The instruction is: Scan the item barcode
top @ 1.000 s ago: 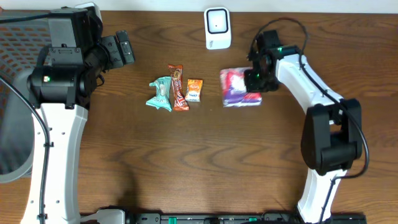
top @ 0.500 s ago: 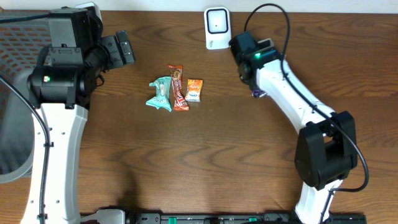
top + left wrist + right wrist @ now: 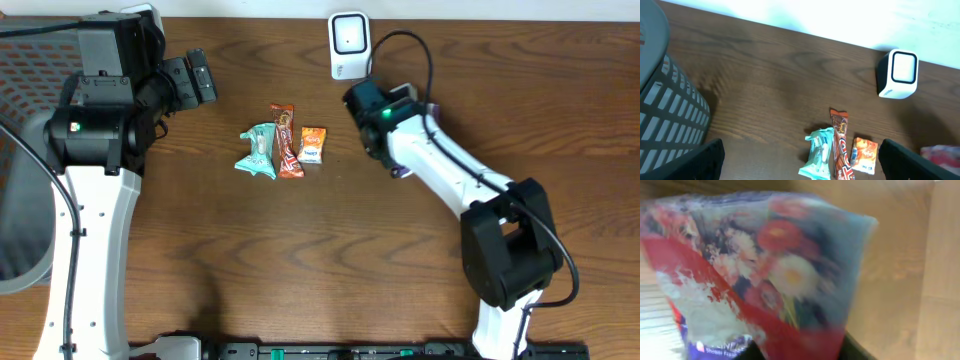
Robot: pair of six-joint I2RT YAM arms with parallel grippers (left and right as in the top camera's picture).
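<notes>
Scanner (image 3: 350,44) behind three snacks (image 3: 281,142) (basket (image 3: 20,240) far left).

the left arm (image 3: 95,210) and right arm (image 3: 450,165) each had white link shells, black joint housings, a small green light (image 3: 78,127) and thin black cables (image 3: 402,34) looping alongside.

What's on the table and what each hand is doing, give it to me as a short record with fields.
scanner: standing at the far edge of the table
snacks: teal wrapper, brown bar, orange packet, side by side
floral pack: at the right hand, fills its wrist view
left hand: open, empty
right hand: near the scanner; grip unclear
</notes>
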